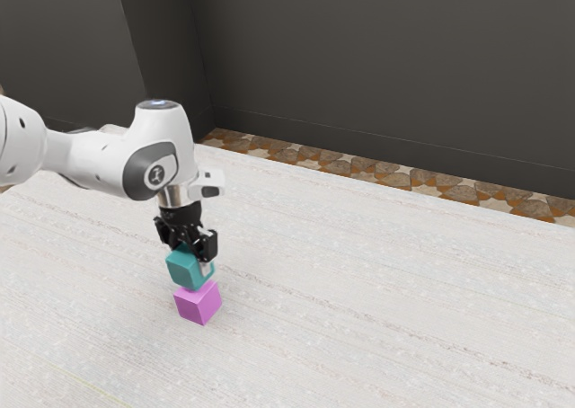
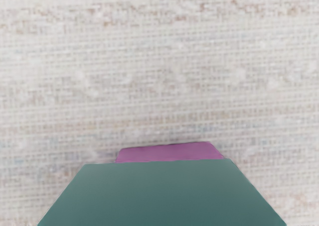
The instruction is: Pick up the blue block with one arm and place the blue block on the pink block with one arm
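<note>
Wrist view: blue block (image 2: 159, 196) (teal-ish) sits right under the hand, big and close. The pink block (image 2: 169, 152) peeks out just past its far edge, w/ pale woven bench (image 2: 159, 61) beyond.

Ext. view: the nearest part of the bench is bare. Pink block lies flat on the bench, toward the ext. view's left. Blue block is directly over it, slightly rotated vs. the pink one; bottom face meets or nearly meets pink's top, can't tell if they touch. Gripper (image 1: 190, 249) points straight down and is closed on the blue block, black fingers pressing 2 opposite sides near its top. White arm (image 1: 90, 156) comes in from the ext. view's left. Further back: patterned floor (image 1: 431, 181) strip along the bench's far edge, then dark wall (image 1: 377, 57).
</note>
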You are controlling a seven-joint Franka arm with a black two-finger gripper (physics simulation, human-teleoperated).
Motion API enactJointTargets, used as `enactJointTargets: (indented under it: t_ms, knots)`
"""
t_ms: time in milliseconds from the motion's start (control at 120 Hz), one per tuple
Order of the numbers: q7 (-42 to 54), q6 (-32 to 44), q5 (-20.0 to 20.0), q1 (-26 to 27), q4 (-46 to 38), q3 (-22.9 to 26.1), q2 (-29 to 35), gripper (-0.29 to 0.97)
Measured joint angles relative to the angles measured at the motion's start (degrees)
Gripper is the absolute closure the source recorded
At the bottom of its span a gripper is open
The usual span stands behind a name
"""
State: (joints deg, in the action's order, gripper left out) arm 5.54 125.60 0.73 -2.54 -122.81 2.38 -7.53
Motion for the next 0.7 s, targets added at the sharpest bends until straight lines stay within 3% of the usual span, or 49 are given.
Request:
enactJointTargets:
  t_ms: [700]
  knots:
    - [-2.4,1.5,0.2,0.7,-2.4,0.1,0.4,0.3]
